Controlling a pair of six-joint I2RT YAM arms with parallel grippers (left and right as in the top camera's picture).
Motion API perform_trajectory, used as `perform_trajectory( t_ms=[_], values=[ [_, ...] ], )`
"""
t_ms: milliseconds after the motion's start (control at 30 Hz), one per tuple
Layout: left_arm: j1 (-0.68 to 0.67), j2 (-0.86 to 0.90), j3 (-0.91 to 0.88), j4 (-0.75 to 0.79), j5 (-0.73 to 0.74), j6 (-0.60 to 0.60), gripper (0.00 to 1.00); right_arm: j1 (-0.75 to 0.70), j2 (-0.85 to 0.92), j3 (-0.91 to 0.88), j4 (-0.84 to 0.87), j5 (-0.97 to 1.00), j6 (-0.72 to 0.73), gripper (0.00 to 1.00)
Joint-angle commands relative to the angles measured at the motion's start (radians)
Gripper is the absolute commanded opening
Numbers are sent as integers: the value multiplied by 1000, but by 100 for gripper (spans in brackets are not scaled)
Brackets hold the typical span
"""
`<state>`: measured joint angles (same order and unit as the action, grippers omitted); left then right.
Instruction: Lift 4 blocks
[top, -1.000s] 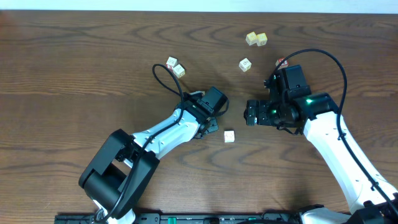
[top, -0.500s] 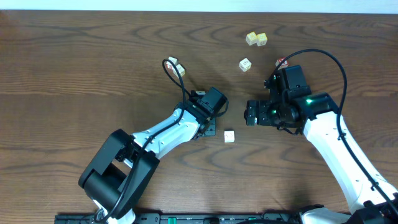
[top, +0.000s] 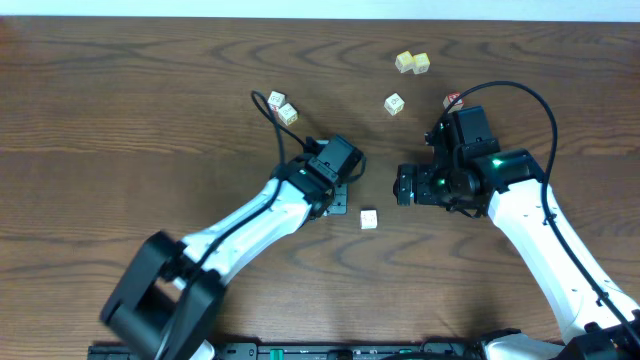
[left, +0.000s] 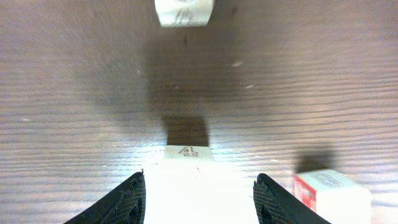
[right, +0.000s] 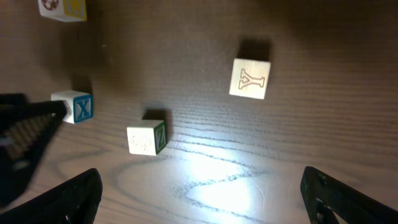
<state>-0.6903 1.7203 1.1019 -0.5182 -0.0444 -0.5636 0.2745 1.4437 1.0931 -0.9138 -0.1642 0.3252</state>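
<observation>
Block (left: 188, 152) sits between spread fingers (left: 121, 202) of left hand (left: 199, 180), seemingly untouched; right hand (right: 200, 190) gapes empty.

Top-down overhead; close, downward wrist views

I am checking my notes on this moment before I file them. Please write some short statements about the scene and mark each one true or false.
1. The right tool is wide open and holds nothing. True.
2. The left tool is shut on a block. False: its jaws stand open, and a block lies on the table just ahead of its fingertips.
3. Two yellowish cubes sit side by side near the far edge of the table. True.
4. All the cubes are stacked in one tower. False: none rests on another; they lie spread over the table.
</observation>
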Motion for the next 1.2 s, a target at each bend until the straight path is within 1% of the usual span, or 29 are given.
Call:
perform_trajectory(
  t_ms=[0,33,67,200,233,267,400,533,633,700,833,867,900,967,1067,1100,1167],
  values=[
    [27,-101,10,-28,-15,-29,56,8,6,20,-17,-56,3,99],
    [41,-127,10,-41,-15,-45,56,8,10,21,-25,-83,3,99],
    [86,-186,10,-65,9,-55,56,8,24,29,-52,-108,3,99],
    [208,-294,10,-113,66,-55,58,27,98,76,-138,-105,-29,99],
    [272,-336,10,-142,70,-54,62,48,153,114,-185,-77,-35,99],
    [307,-354,10,-160,70,-54,64,61,181,132,-199,-59,-35,99],
    [450,-401,10,-249,70,-54,73,123,290,182,-175,-43,-19,99],
    [576,-401,9,-358,70,-54,75,186,379,185,-104,-24,65,99],
    [616,-400,9,-395,70,-54,75,230,416,185,-63,-19,70,99],
    [629,-400,9,-398,70,-54,75,257,437,185,-43,-3,73,96],
    [629,-400,9,-398,70,-54,75,303,475,185,-44,83,138,90],
    [629,-400,9,-398,70,-54,75,311,478,185,-43,95,148,88],
    [629,-400,9,-399,70,-54,75,317,483,185,-43,112,162,84],
    [629,-400,9,-398,70,-54,75,322,486,185,-34,119,190,59],
    [629,-400,9,-398,70,-54,75,322,489,184,-34,124,195,57],
    [629,-400,9,-398,70,-54,75,322,489,183,-34,130,196,54],
    [629,-400,9,-398,70,-54,75,322,489,180,-29,137,206,40]
  ],
)
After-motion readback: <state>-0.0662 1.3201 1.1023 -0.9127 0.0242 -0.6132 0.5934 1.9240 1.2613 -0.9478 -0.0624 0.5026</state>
